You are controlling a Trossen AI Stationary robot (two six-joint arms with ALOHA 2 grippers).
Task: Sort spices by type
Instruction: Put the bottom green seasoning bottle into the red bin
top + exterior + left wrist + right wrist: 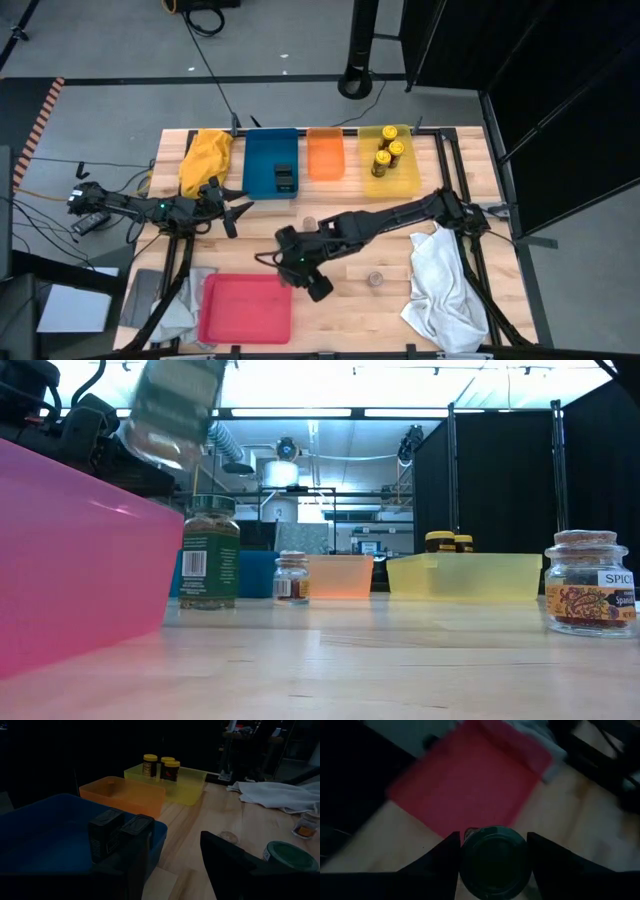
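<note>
My right gripper [312, 280] hangs over the table beside the pink tray [245, 308], shut on a green-lidded jar [492, 862] that shows blurred and high up in the low view [175, 410]. A second green-lidded jar [210, 550] stands on its base on the table, also seen from the left wrist [290, 857]. Two tiny grey-topped jars [308, 222] [375, 279] stand on the wood. Three yellow-lidded jars [388, 158] stand in the yellow tray, and two black boxes [285, 178] lie in the blue tray. My left gripper [235, 210] waits open near the blue tray. My right gripper holds the green-lidded jar pinched between its two fingers [445, 857], one on each side just below the lid [492, 851]. The fingers come from above, slanting down. The jar is lifted clear of the table and looks tilted in the low view.
An orange tray [325, 155] sits between the blue tray [262, 150] and the yellow tray [408, 180] along the far edge. A yellow cloth [205, 155] lies far left, a white cloth [445, 285] near right. Bare wood lies in the middle.
</note>
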